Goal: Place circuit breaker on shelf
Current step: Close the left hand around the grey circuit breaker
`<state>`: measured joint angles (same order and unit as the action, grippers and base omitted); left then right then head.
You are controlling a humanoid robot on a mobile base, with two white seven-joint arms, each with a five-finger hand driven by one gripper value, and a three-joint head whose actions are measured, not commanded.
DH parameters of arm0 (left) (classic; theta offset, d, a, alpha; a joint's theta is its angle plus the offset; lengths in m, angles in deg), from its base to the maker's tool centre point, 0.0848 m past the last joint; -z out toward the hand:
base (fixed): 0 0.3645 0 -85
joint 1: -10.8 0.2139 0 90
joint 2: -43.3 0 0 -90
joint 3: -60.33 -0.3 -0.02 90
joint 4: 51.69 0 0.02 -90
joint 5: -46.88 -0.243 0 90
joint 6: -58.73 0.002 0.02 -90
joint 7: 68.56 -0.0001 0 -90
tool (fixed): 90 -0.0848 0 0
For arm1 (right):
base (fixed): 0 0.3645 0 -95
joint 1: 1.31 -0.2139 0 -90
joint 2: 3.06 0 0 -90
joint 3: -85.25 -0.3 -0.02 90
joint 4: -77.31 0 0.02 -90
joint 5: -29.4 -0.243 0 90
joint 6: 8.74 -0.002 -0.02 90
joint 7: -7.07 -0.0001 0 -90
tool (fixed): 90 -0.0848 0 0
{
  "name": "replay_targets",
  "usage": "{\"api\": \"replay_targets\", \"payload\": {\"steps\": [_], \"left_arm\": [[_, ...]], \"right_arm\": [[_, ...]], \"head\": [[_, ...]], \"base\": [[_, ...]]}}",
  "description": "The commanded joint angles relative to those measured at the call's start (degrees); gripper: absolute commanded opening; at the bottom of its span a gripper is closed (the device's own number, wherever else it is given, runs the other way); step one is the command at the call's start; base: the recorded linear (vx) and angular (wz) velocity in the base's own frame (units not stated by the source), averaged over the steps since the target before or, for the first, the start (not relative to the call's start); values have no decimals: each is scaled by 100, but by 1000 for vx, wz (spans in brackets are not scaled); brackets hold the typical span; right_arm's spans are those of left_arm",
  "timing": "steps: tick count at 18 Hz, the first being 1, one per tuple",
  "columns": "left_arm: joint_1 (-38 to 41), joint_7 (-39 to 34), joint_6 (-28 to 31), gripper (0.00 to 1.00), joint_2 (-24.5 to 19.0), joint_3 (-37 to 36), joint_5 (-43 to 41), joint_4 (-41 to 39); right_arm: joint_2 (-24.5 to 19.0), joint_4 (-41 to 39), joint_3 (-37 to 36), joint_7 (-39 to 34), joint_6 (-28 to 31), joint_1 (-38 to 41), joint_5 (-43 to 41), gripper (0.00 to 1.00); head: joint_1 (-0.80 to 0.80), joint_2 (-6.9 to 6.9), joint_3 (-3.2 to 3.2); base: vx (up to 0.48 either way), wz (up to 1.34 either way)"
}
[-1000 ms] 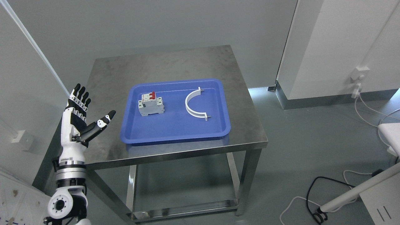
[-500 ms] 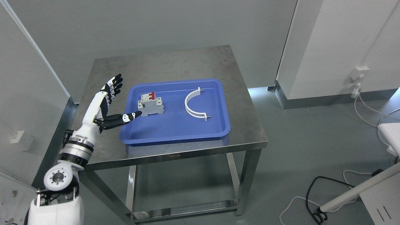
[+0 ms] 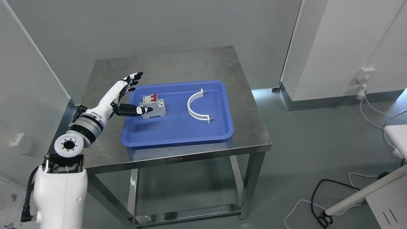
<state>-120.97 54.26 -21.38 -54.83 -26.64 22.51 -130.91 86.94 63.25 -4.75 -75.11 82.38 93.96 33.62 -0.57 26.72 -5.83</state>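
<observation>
Left hand (image 3: 122, 95) is reaching over the left rim of the blue tray (image 3: 178, 133), fingers (image 3: 133, 78) spread wide and holding nothing. Thumb tip is hovering over the near left side of the circuit breaker (image 3: 153, 107); the other fingers are extending past its far left, apart from it. Breaker is sitting upright in the tray's left half, red toggles on top. A white curved clamp (image 3: 195, 106) is lying in the right half, well apart. Tray is resting on a steel table (image 3: 165, 63).
</observation>
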Motion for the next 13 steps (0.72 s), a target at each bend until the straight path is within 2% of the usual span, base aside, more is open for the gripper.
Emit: {"api": "replay_targets", "payload": {"steps": [1, 10, 11, 13], "left_arm": [[-252, 14, 4, 85, 232, -478, -806, 1119], [-243, -21, -58, 55, 496, -399, -1106, 1321], [-243, -39, -75, 49, 522, -381, -1106, 1322], [-243, -48, -477, 25, 575, -224, -1115, 1383]], "right_arm": [[100, 0, 114, 0, 336, 0, 0, 100], [100, 0, 114, 0, 336, 0, 0, 100], [100, 0, 114, 0, 336, 0, 0, 100], [100, 0, 114, 0, 336, 0, 0, 100]], "head": [[0, 0, 0], [0, 0, 0], [0, 0, 0], [0, 0, 0]], "base": [[3, -17], [-2, 12], [0, 0], [2, -30]]}}
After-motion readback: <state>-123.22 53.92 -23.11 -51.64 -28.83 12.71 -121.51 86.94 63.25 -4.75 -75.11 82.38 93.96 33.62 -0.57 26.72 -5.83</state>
